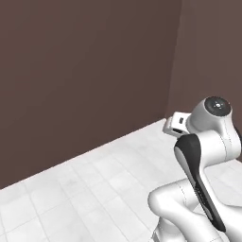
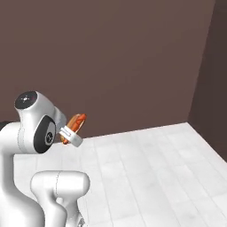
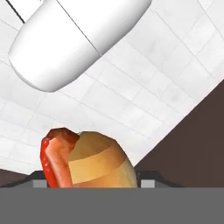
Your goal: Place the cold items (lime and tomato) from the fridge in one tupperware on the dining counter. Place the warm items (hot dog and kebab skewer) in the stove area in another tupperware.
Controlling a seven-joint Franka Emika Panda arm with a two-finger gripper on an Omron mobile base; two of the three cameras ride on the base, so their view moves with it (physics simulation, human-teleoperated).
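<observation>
- Risk, judged: the hot dog (image 3: 87,159) could have slipped from the claw (image 2: 74,128) in transit. It was carried high above the white tiled floor (image 2: 146,168), and no bench or tupperware lay beneath to catch it, so a drop would have put it out of easy reach.
- Cause, judged: the bun looked rounded and soft, and in the right base view it stuck out past the claw at a slant; a sharp swing of the arm or a jolt from the base could have worked it loose.
- Second risk, judged: the brown wall (image 1: 85,71) stood close ahead, so a wide swing could have knocked the protruding end against it.
- Claw state: clamped on the hot dog, the jaws held partly apart by the bun's width.
- Position: the hot dog sat between the jaws, touching both, with its red sausage end and tan bun projecting forward beyond the fingertips, raised well clear of the floor.
</observation>
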